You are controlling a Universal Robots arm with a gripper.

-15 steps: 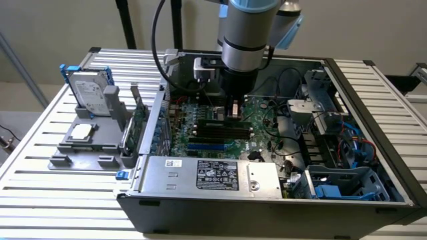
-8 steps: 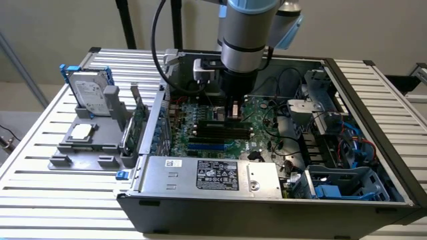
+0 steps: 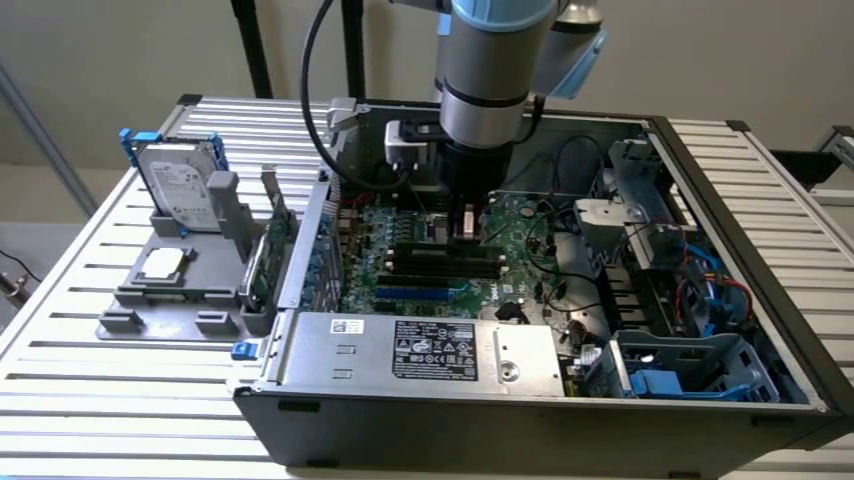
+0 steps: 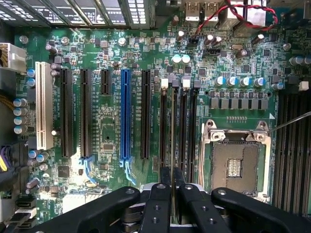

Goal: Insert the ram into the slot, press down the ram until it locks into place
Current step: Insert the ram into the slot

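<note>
The gripper (image 4: 172, 178) has its two black fingers (image 4: 165, 175) drawn narrow, pinching the ram (image 4: 172, 127) by its near end. In the wrist view the ram shows edge-on, a thin olive-green strip running straight out from between the fingertips. It lies lengthwise along the slot (image 4: 173, 84), one of a bank of alike black plastic sockets, narrow and ribbed, some with pale end latches. This bank sits between the long black expansion sockets and the CPU socket (image 4: 235, 165), a square frame of bright metal around a dark centre. Whether the ram's lower edge touches the slot or stands just above it cannot be told.

The motherboard (image 4: 109, 141) is a glossy green board, thick with small grey chips, fine traces and round silver-topped capacitors. A blue slot (image 4: 125, 116) and a white slot (image 4: 43, 104) stand parallel to the black ones, on the far side of them from the CPU socket. Twisted red and black wires (image 4: 233, 14) loop near the board's edge.

In the exterior view the arm (image 3: 487, 70), a smooth grey cylinder with a pale blue joint cap, reaches down into the open computer case (image 3: 747, 300), dark sheet metal. The gripper hangs low over the board's middle. A silver power supply (image 3: 427, 350) bearing a black label fills the case's near side. The case rests on a slatted aluminium table (image 3: 80, 290). On the exterior view's left, a hard drive (image 3: 180, 185) stands upright on a grey plastic holder (image 3: 160, 295).
</note>
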